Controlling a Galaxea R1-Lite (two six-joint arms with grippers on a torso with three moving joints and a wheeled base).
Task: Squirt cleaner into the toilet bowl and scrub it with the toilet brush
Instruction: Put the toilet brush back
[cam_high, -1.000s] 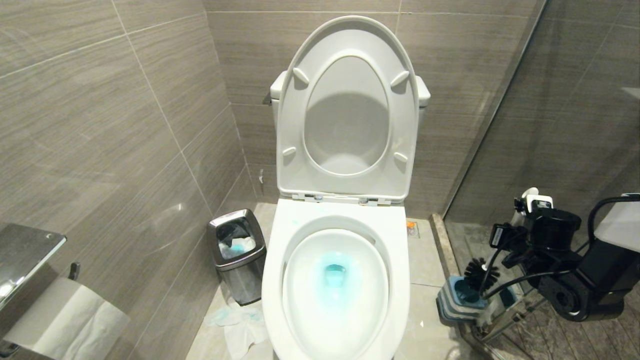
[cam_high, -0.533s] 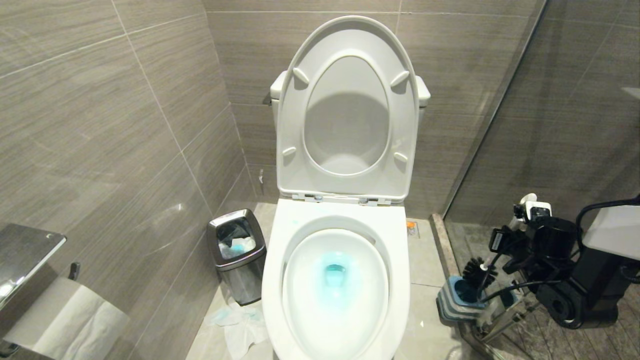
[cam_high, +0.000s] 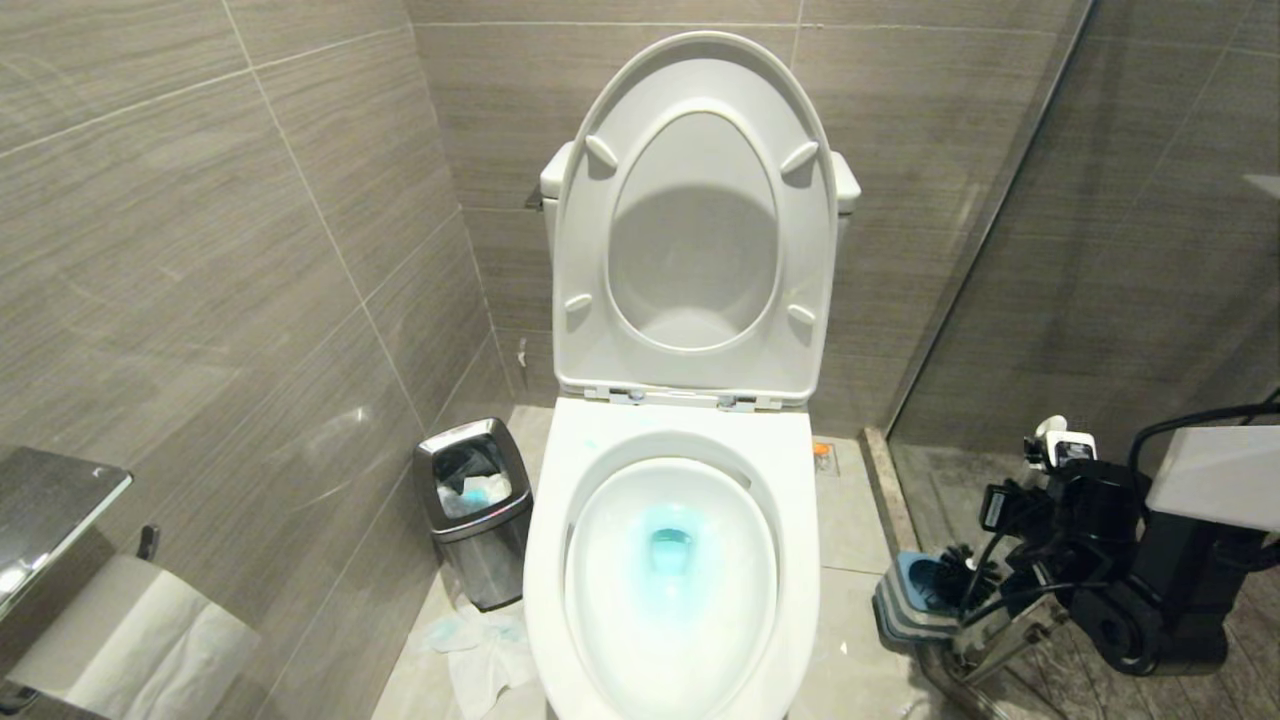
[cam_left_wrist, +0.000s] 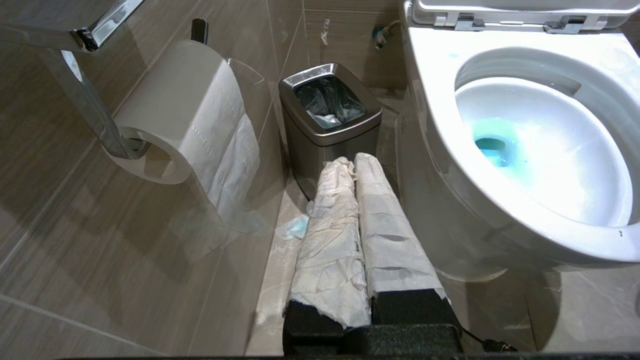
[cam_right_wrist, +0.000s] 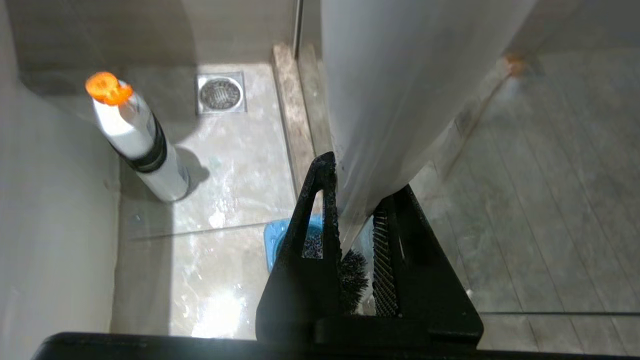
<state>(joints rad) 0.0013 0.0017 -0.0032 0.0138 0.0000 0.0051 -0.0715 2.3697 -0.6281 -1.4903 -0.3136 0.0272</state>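
White-handled toilet brush (cam_right_wrist: 395, 100) with black bristles sits gripped between the right gripper's (cam_right_wrist: 357, 180) jaws, its head in the blue holder (cam_high: 915, 590) beside the white toilet bowl (cam_high: 680, 440). Left gripper (cam_left_wrist: 356, 165) is closed.

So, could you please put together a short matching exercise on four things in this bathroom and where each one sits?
Things:
1. black-bristled white toilet brush
2. small steel waste bin
3. turquoise-blue cleaner
4. white paper roll

Places:
A. bottom of the white ceramic toilet bowl
B. on the left wall
C. floor, left of the bowl
D. gripped by the right end effector, head over the blue holder

Pairs: 1-D, 2-C, 3-A, 4-B
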